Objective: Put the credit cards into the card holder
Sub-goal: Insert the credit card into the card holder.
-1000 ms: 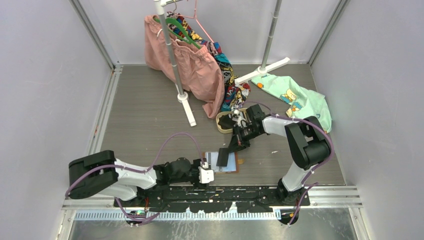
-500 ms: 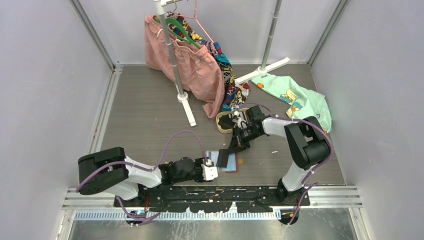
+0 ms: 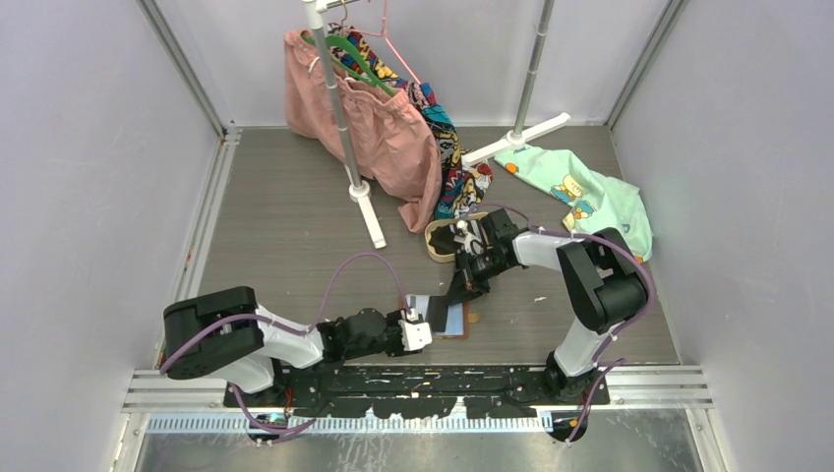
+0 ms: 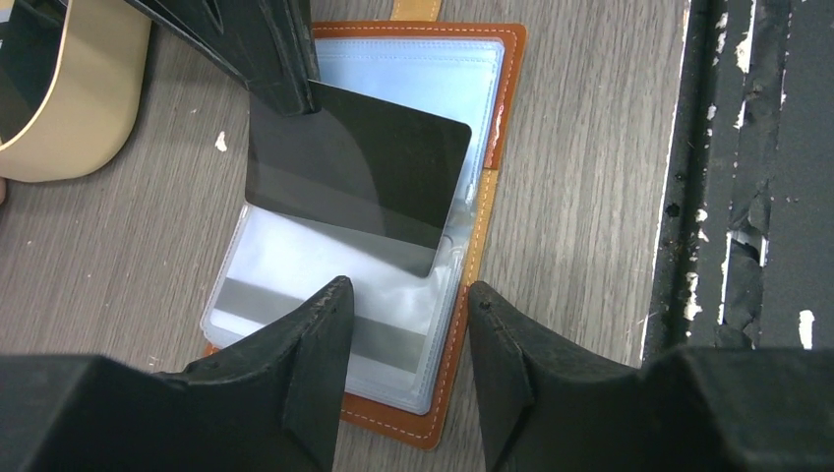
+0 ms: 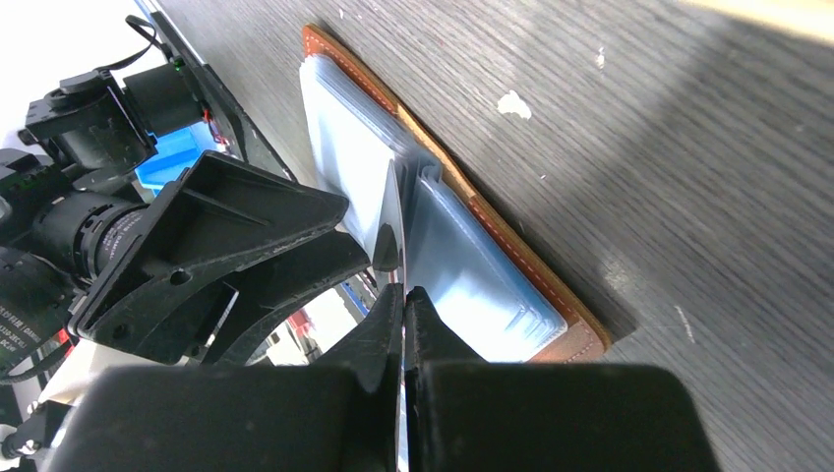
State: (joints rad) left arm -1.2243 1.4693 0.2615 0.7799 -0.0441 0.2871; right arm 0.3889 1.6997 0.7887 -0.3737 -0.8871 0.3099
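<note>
Card holder [image 4: 393,69] lies open on the table [image 4: 580,197], at the near edge just beside the black base rail [image 4: 747,197]. Tan leather outside, clear sleeves facing up.

R fingers [image 5: 391,315] are pinched tight on a dark credit card [image 4: 359,167], gripping one corner.
- L wrist cam gives the flat-on look: card tilted over the sleeves, spanning the fold, low corner over the near page. Can't tell from there if it's actually inside a pocket.
- R wrist cam sees the same card edge-on (just a thin line running out of the fingertips), w/ its far end sitting in the gap btwn the two sleeve stacks. Card face not visible there.

L fingers [image 4: 320,324] are apart, nothing clamped, tips over the near sleeve page. Contact w/ the plastic: can't tell in either wrist cam.

Top cam only:
- Both arms converge on the holder, which is partly hidden under them in that view.
- Beige tray [image 3: 438,251] sits just beyond the holder.
- Garment rack [image 3: 339,108] w/ pink cloth [image 3: 379,128] is further back; mint shirt [image 3: 580,192] at far right.

L wrist cam catches only a corner of the tray.
</note>
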